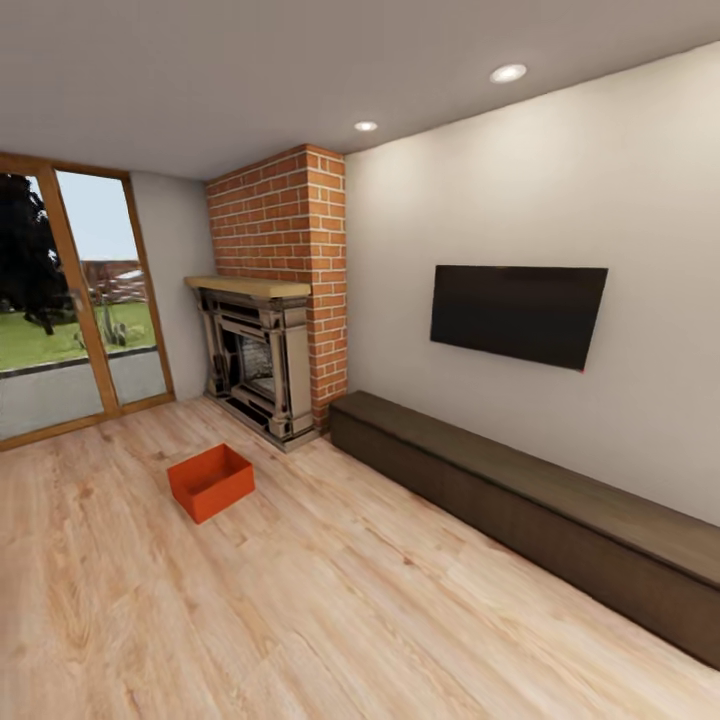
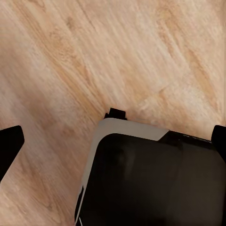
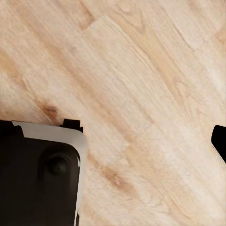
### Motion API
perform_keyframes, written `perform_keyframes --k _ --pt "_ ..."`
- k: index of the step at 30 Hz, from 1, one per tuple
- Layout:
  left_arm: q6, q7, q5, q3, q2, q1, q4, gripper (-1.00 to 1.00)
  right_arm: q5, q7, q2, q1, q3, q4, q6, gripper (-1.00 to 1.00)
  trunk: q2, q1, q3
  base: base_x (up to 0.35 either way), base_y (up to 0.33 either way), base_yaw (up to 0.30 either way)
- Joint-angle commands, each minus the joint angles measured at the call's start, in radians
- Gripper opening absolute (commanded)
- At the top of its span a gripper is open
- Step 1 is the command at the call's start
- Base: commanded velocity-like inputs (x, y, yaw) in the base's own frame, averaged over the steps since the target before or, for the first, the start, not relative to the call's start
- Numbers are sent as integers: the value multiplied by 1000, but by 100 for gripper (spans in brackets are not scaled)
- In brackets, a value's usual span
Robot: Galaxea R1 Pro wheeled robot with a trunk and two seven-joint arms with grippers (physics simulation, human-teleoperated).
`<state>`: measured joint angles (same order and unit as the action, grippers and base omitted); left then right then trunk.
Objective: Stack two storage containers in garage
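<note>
One orange-red storage container [image 1: 210,482] sits open-topped and empty on the light wood-plank floor of the living room, in front of the fireplace [image 1: 255,365], several steps ahead of me and to the left. My left gripper [image 2: 114,141] hangs open over bare planks above my black base [image 2: 150,183], with its fingertips [image 2: 9,147] at the picture's edges. The right gripper [image 3: 113,141] is also open, with one fingertip [image 3: 219,143] showing at the edge. Neither gripper holds anything. The garage is out of view.
A brick chimney [image 1: 290,230] rises above the fireplace. A long low dark cabinet [image 1: 530,500] runs along the right wall under a wall-mounted TV [image 1: 515,312]. Wood-framed glass doors [image 1: 70,300] stand at the left. Open wood floor [image 1: 330,610] lies between me and the container.
</note>
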<state>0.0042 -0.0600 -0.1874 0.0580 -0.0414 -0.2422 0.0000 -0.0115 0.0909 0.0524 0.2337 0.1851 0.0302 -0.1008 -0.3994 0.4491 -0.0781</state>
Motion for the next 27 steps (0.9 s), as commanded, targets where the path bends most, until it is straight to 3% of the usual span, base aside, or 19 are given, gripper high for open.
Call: perform_keyframes --k 1,27 --pt "0 -1 -3 5 0 0 0 100 -1 3 0 1 6 3 -5 100 -1 1 0 323 0 24" --pt "0 -1 -3 6 0 0 0 100 -5 3 0 1 5 3 -5 100 -1 1 0 323 0 2"
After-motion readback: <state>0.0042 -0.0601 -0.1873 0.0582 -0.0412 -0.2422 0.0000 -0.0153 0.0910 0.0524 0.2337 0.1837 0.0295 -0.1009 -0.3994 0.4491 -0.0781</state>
